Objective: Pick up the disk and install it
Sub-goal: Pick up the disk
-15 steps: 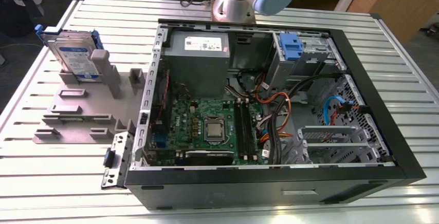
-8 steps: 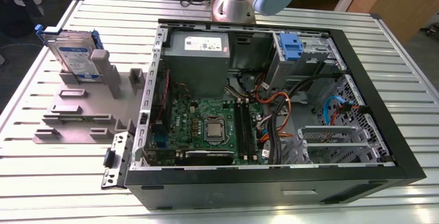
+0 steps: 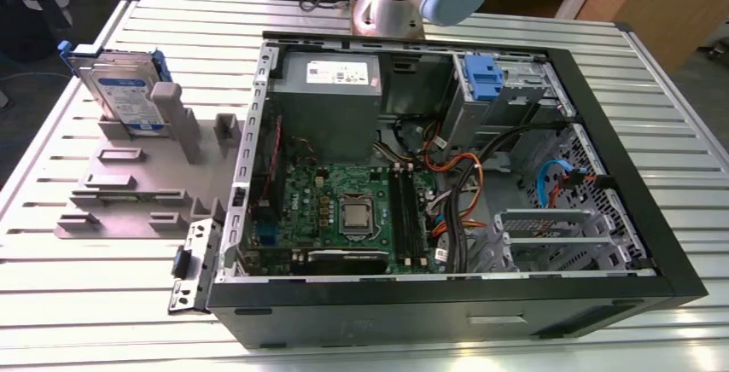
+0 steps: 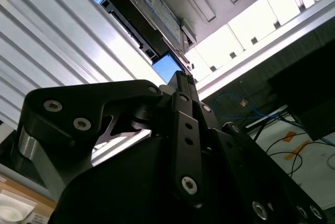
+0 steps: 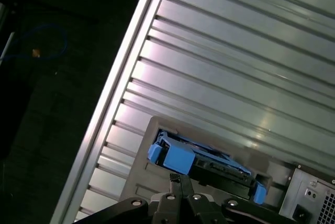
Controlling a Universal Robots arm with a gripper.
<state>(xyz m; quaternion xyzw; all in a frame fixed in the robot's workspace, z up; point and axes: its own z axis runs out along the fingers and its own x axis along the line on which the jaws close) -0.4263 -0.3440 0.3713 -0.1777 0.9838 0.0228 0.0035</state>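
Note:
The disk (image 3: 119, 90) is a silver hard drive with a white-and-blue label and a blue carrier frame. It stands on edge in a grey holder (image 3: 137, 184) on the slatted table, at the exterior view's left, outside the computer case. Both wrist views look down on the disk (image 5: 204, 164) (image 4: 141, 9) from above, blue frame ends showing. My gripper (image 5: 176, 179) (image 4: 181, 77) hangs some way above the disk's blue end, apart from it. Its two black fingers are pressed together with nothing between them.
An open black computer case (image 3: 638, 176) lies at the exterior view's middle and right, with a motherboard (image 3: 341, 210), a grey power-supply box (image 3: 330, 90) and a metal drive bay with a blue latch (image 3: 483, 78). The arm's base (image 3: 387, 5) stands behind the case. The table edge (image 5: 112, 109) runs close to the holder.

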